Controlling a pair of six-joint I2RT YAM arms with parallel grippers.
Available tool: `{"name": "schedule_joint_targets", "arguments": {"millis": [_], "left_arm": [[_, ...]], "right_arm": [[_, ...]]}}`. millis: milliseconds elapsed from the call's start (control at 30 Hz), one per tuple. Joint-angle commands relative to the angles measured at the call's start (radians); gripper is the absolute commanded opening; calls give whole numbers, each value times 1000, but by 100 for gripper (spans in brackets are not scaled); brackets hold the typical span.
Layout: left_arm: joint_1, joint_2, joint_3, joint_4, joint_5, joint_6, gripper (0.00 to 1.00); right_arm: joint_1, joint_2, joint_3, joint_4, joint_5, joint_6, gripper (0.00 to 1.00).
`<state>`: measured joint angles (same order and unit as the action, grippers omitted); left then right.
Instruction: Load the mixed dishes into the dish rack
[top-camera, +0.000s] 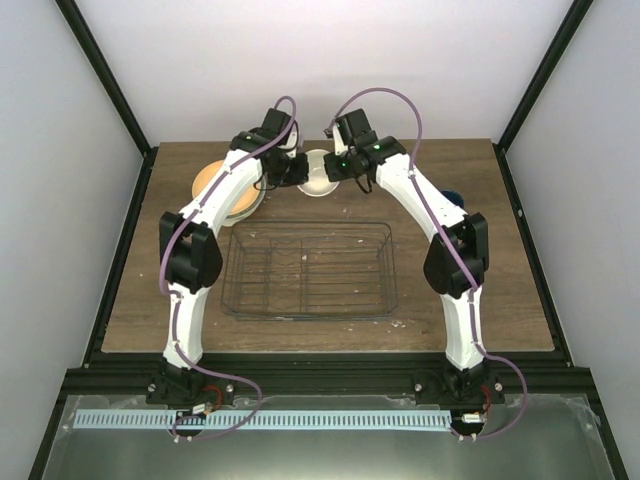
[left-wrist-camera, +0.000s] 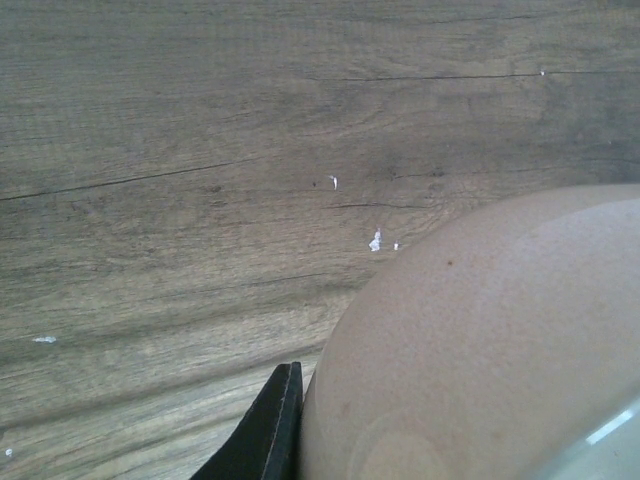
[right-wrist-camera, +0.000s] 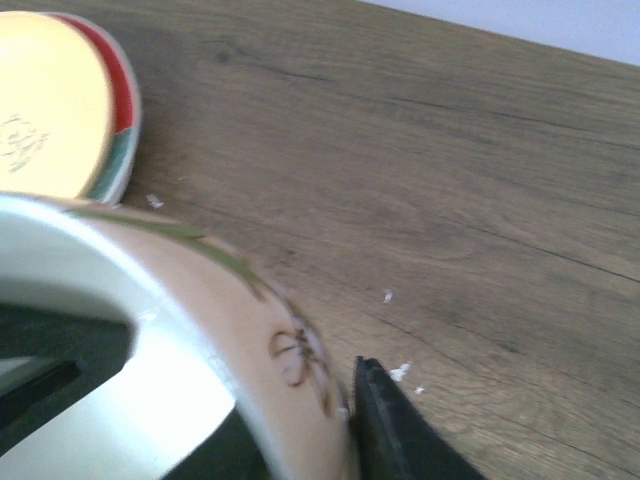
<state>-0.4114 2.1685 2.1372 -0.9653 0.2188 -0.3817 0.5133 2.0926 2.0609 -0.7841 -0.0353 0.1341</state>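
While the top view shows the bowl (top-camera: 318, 184) upper middle, near the worktop (top-camera: 480, 250) edge, the right wrist view shows the right hand (top-camera: 338, 167) opening at its rim; left hand (top-camera: 287, 170), clamped on the bowl.

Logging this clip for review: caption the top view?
Left hand and right hand flank the cream bowl beyond the empty dish rack; plates stacked at left.

White links (top-camera: 213, 196), black joint housings (top-camera: 190, 262); lilac cables (top-camera: 380, 91) looped alongside; green lights (top-camera: 343, 165) near wrists.
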Motion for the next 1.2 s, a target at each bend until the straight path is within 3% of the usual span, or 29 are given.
{"name": "schedule_joint_targets", "arguments": {"millis": [0,267,467,633,733,800,1000,1167], "left_arm": [[8,12,8,43,12,12,0],[10,58,43,36,-27,1,0],[17,82,47,60,-41,4,0],[28,71,38,77,-52,7,0],[42,60,15,85,-51,6,0],[49,51,-1,91,-51,4,0],[67,17,-44,111,-42,7,0],[80,-60,-145,194,14,33,0]], "right_arm": [[21,-93,20,16,-185,-23,27],[42,-118,49,-57,-260,-31,37],[42,-194,13,-38,-366,-58,59],[41,-240,-43,-55,-289,-101,76],[34,-258,-59,-59,-267,-106,94],[30,-269,-67,-56,-259,-103,100],[10,-278,-91,-69,-172,-90,100],[-66,-335,-224,23,-214,-20,100]]}}
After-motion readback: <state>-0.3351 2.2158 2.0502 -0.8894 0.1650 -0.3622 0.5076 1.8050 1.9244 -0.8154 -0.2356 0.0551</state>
